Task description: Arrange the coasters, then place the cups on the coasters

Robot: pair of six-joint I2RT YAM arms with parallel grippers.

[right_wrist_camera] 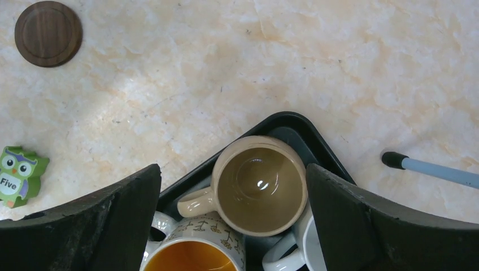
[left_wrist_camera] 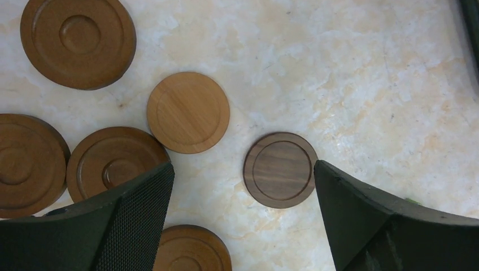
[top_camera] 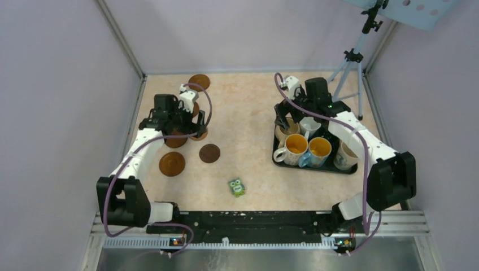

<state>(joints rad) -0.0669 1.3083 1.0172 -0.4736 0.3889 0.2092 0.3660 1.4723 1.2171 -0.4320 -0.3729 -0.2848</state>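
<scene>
Several brown coasters lie on the left of the table: a dark ringed coaster (left_wrist_camera: 281, 169), a tan coaster (left_wrist_camera: 188, 112) and larger ringed ones (left_wrist_camera: 78, 40) (left_wrist_camera: 116, 161). My left gripper (left_wrist_camera: 243, 165) (top_camera: 186, 121) hovers open above them, holding nothing. The dark coaster sits just inside its right finger. The cups stand packed in a black tray (top_camera: 339, 170) on the right. My right gripper (right_wrist_camera: 233, 169) (top_camera: 288, 121) is open above a beige cup (right_wrist_camera: 260, 183), beside a cream cup with an orange inside (right_wrist_camera: 195, 251) and a white cup (right_wrist_camera: 305, 248).
A small green owl figure (top_camera: 236, 187) stands near the front middle of the table. A tripod (top_camera: 350, 68) stands at the back right, and one of its legs (right_wrist_camera: 429, 169) lies close to the tray. Purple walls enclose the table.
</scene>
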